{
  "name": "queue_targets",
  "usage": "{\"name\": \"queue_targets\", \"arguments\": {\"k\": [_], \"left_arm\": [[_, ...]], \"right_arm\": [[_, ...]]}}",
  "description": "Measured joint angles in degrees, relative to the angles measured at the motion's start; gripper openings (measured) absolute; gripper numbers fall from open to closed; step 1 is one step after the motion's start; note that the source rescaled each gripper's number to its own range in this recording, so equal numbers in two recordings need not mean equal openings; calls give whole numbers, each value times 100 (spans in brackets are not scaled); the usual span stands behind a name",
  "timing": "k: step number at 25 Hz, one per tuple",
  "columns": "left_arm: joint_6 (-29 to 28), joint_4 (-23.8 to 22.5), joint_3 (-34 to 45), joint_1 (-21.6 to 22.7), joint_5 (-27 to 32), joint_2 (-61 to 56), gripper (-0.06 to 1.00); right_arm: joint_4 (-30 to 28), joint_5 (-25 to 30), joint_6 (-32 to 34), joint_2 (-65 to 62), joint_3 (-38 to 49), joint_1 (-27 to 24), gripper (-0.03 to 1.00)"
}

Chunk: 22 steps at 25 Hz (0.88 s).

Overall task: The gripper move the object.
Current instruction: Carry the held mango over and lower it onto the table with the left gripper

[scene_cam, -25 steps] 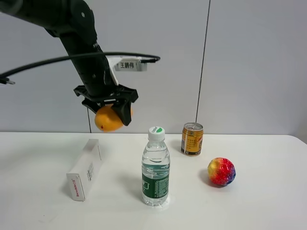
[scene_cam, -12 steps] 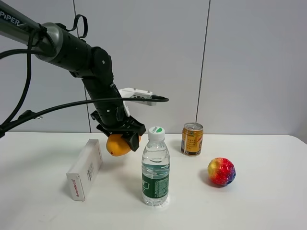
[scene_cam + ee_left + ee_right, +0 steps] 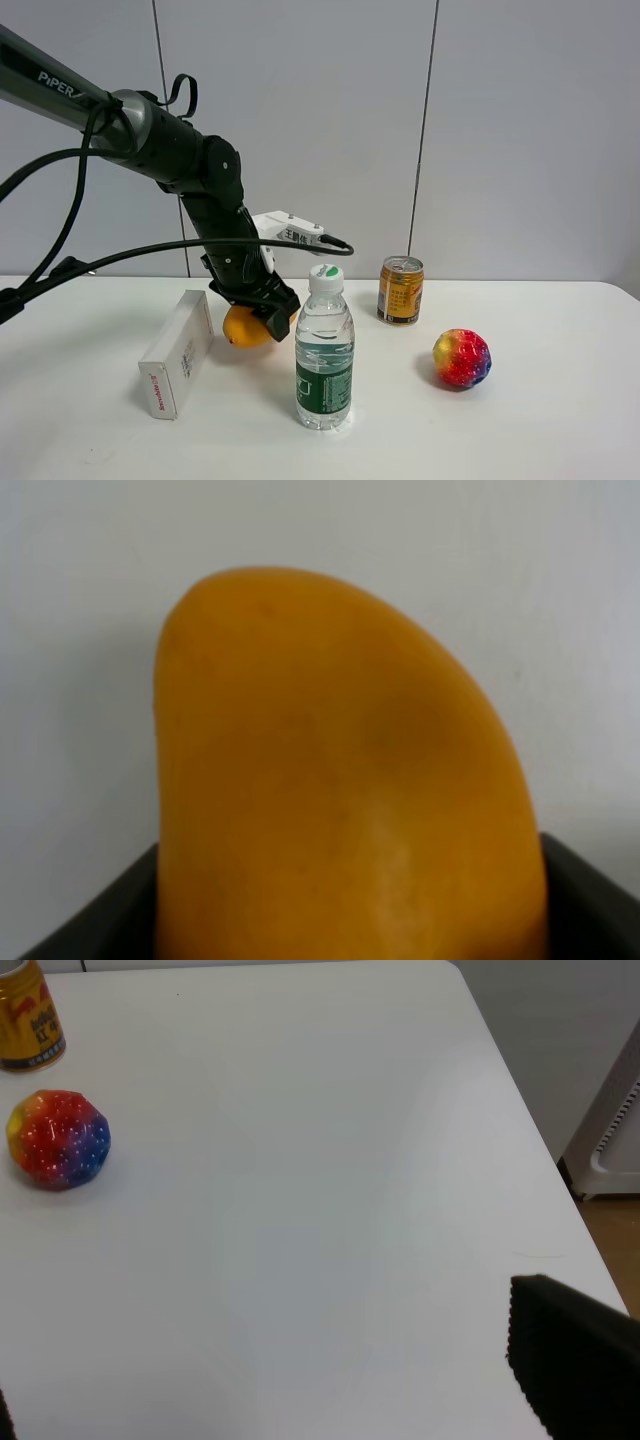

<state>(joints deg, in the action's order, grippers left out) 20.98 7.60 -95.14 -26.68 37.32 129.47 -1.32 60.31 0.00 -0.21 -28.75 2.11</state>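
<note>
Gripping the object [image 3: 238, 330] in the closed left pincer [image 3: 258, 318], long axis roughly level, low at the worktop [image 3: 560, 430] between white box [image 3: 178, 352] and water bottle [image 3: 324, 350], contact unclear.

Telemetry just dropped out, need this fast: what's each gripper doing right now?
Left gripper: closed on the mango, low beside the white box.
Right gripper: open, holding nothing, over the table.
</note>
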Motion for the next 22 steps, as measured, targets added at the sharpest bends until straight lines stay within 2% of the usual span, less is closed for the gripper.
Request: {"name": "queue_targets", "arguments": {"k": [6, 22], "left_arm": [[317, 23, 0, 0, -118, 142, 1], [360, 131, -47, -51, -358, 370, 1]], "right_arm": [[0, 0, 0, 0, 0, 0, 100], [0, 0, 0, 0, 0, 0, 100]]}}
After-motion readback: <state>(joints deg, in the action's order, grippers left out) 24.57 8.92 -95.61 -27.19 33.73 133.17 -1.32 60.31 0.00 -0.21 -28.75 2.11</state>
